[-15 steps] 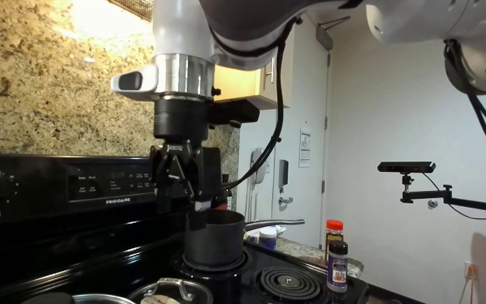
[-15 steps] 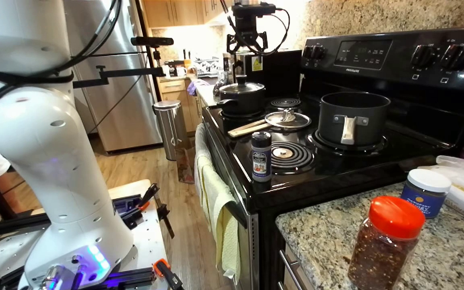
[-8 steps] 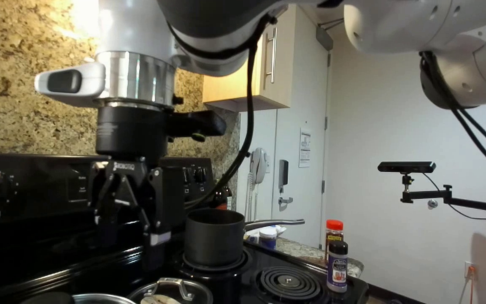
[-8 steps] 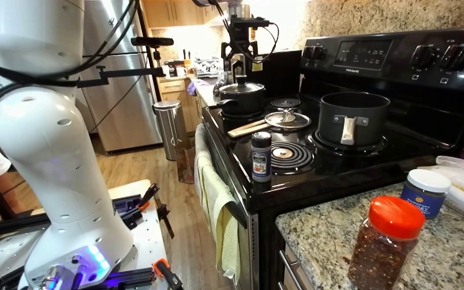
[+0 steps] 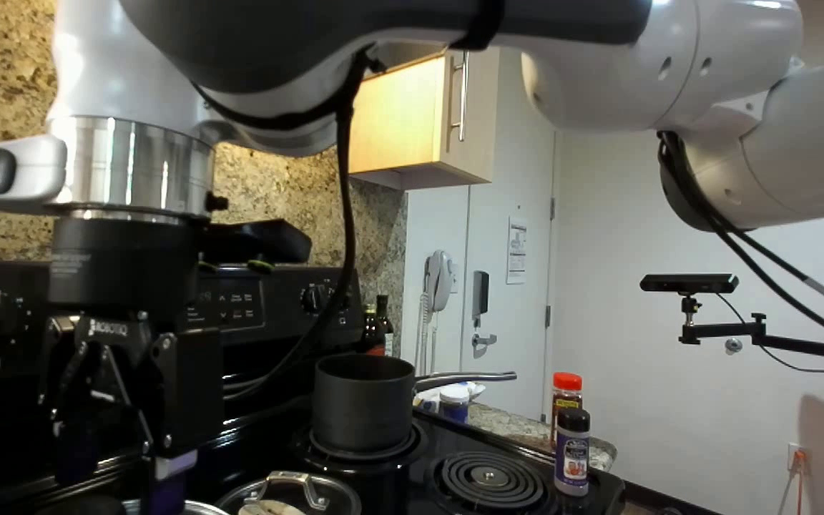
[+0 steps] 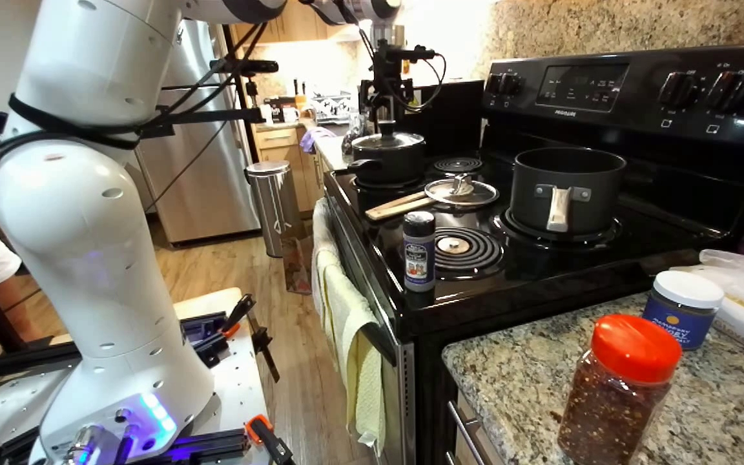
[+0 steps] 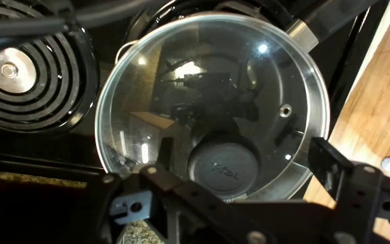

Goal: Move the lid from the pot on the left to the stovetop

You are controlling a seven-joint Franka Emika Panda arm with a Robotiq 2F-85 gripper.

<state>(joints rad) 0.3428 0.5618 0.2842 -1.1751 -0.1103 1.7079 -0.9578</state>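
Pincer [image 7: 244,156] spread wide above glass lid [image 7: 208,91]; lid sits level on dark pot [image 6: 394,166], knob [image 7: 224,169] up, handle [image 6: 364,167] toward front edge of stovetop [image 6: 540,259]; jar [image 6: 627,374] on tabletop [image 6: 514,371] holds reddish flakes [image 6: 604,416].

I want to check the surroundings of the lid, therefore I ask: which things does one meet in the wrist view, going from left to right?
Coil burner → glass lid, on it the dark knob and then the small vent → wooden floor.
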